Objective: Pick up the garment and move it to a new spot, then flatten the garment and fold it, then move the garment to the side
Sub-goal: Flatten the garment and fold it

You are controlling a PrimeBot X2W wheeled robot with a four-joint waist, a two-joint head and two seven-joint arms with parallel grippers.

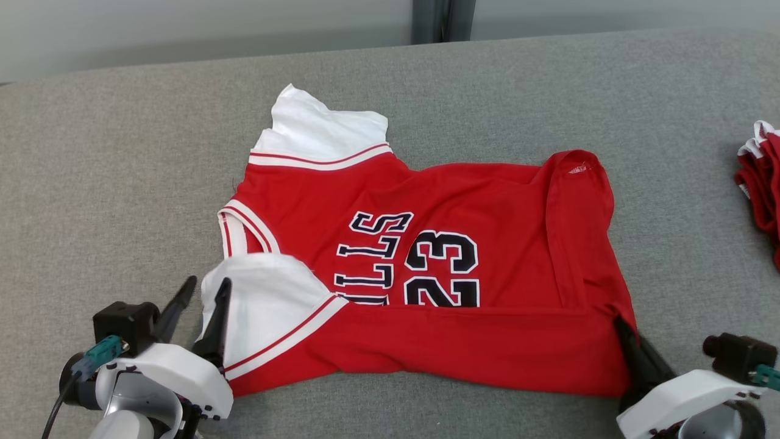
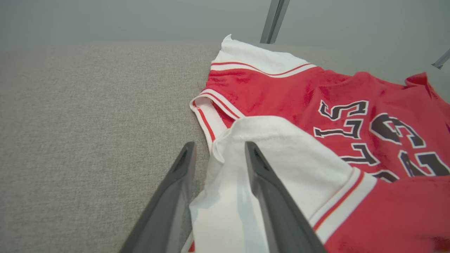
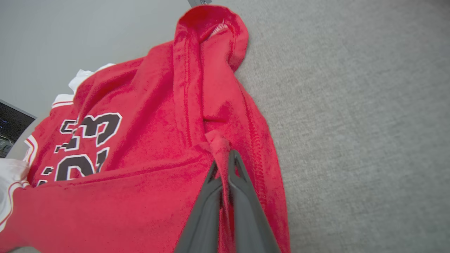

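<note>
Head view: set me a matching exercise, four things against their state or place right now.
Things:
1. left gripper
2. right gripper
3. jersey
4. red clothes pile

States or places:
A. lying on the grey table, near edge folded up over the number
B. open, fingers either side of the white sleeve edge
C. at the table's right side
D. shut on the jersey's red corner

Pairs: 1-B; 2-D; 3-A; 4-C
</note>
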